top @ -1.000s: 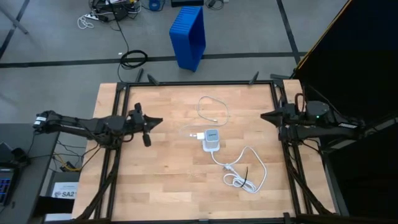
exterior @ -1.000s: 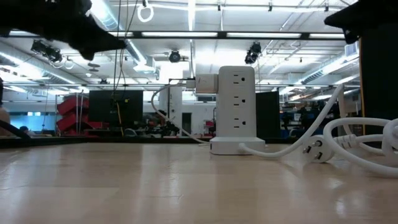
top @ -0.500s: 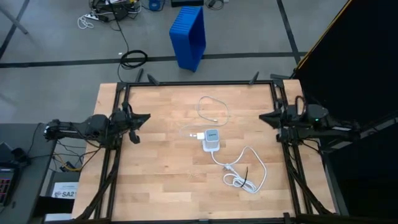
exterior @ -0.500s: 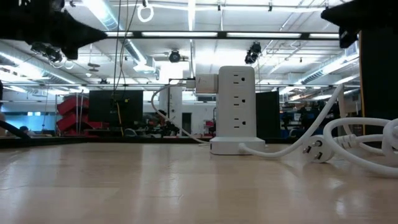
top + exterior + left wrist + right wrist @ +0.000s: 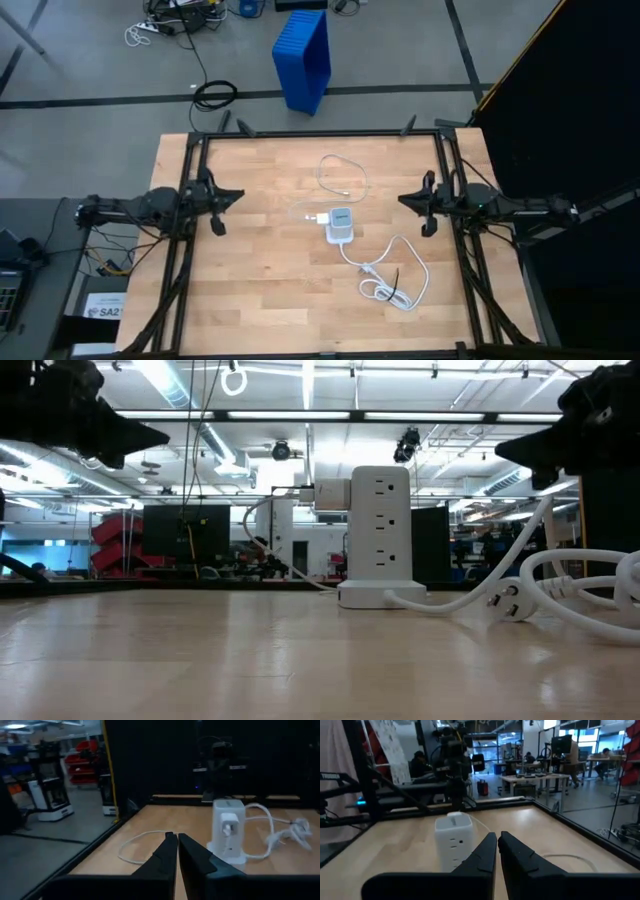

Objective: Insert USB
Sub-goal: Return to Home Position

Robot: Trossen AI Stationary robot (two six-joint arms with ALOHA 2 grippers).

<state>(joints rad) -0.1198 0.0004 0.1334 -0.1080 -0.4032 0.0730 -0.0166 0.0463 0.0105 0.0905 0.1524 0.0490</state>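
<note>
End effectors sit at opposite edges of the desk (image 5: 250, 290) in the high view. The left end effector (image 5: 232, 194) is at the frame's middle left and the right end effector (image 5: 410, 201) at middle right, both pointing toward the centre. Each wrist view shows that arm's two fingers pressed together with nothing between them. The USB (image 5: 322, 172), a thin white cable, lies in a loose loop on the wood just above the frame's centre, well apart from both arms. Just below it the white outlet extension (image 5: 341, 226) stands upright, with a white charger adapter (image 5: 318, 216) plugged into its left side. A thicker white cord (image 5: 405, 280) runs from the extension toward the lower right and coils there. A blue bin (image 5: 303, 50) stands on the floor beyond the desk, at top centre.
</note>
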